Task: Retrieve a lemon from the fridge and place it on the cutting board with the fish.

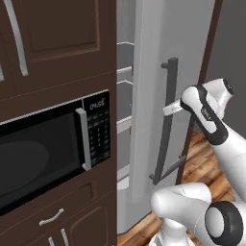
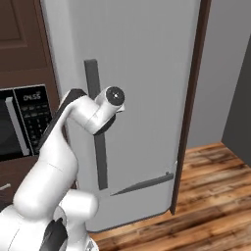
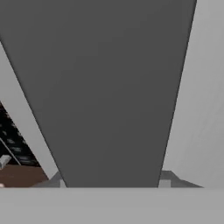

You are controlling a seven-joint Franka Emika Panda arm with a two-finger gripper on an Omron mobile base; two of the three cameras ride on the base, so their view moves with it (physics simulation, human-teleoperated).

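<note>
The tool (image 1: 169, 109) presses against the fridge (image 1: 149, 57) door's dark handle (image 1: 169, 120); its grip cannot be told. Left of it, the left base view shows shelves (image 1: 124, 81) through the gap, beside the microwave (image 1: 53, 144).

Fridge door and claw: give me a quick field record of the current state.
fridge: tall light-grey refrigerator, door ajar, grey shelves visible through the gap in the left base view
handle: dark grey vertical bar handle on that door
claw: at the bar handle; hand view shows the dark bar close up; open or shut cannot be told
microwave: black microwave with a keypad, set in brown cabinets left of the fridge
floor: wooden plank floor
lemon: not yet retrieved
</note>
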